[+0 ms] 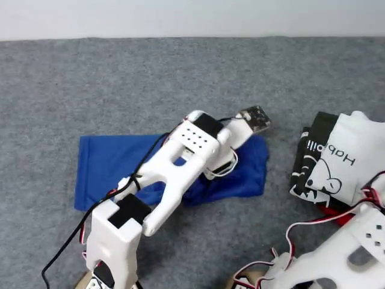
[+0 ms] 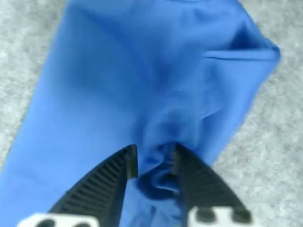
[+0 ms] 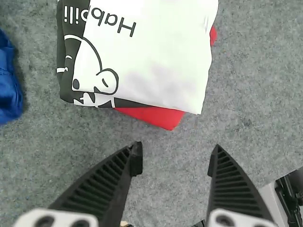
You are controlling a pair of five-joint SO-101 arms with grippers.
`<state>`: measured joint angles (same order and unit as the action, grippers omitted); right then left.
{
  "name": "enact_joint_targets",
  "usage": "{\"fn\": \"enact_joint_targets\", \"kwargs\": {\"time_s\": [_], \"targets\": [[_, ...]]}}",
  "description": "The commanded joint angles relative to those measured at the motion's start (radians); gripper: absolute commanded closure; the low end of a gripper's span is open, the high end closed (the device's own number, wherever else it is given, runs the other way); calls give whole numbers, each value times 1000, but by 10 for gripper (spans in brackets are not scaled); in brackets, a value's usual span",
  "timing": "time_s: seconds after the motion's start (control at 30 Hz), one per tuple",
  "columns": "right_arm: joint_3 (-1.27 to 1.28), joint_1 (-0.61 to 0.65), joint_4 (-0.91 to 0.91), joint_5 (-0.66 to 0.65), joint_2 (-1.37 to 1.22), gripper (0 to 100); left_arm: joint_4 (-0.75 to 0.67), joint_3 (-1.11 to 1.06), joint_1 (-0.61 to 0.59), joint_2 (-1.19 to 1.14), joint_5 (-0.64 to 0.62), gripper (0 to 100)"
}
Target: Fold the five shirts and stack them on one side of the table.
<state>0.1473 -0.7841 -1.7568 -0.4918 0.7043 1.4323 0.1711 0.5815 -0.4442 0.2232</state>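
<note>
A blue shirt [image 1: 114,165] lies partly folded on the grey table, and the left arm stretches over its right part. The left gripper [image 2: 155,163] is partly open around a bunched fold of that blue shirt [image 2: 142,85]. At the right side a stack of folded shirts [image 1: 334,162] sits with a white printed shirt on top, a dark one under it and a red one at the bottom. The right gripper [image 3: 175,158] hangs open over bare table just short of the stack [image 3: 142,56], holding nothing.
The grey carpet-like table top [image 1: 180,78] stretches to the far edge behind the shirts. A corner of the blue shirt [image 3: 7,90] lies near the stack. Red and white cables run along the right arm [image 1: 337,253] at the front right.
</note>
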Motion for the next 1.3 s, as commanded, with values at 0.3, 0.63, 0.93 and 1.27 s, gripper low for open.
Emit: {"fn": "enact_joint_targets", "kwargs": {"time_s": [0.3, 0.63, 0.93, 1.27], "targets": [[-5, -13, -42, -5, 41, 760, -17, 39, -138, 21, 110, 844], [198, -7, -39, -63, 226, 761, 324, 272, -21, 118, 94, 852], [219, -5, -38, -61, 266, 761, 288, 31, 98, 164, 69, 885], [219, -5, -38, -74, 266, 761, 106, -21, -158, -54, 101, 885]]}}
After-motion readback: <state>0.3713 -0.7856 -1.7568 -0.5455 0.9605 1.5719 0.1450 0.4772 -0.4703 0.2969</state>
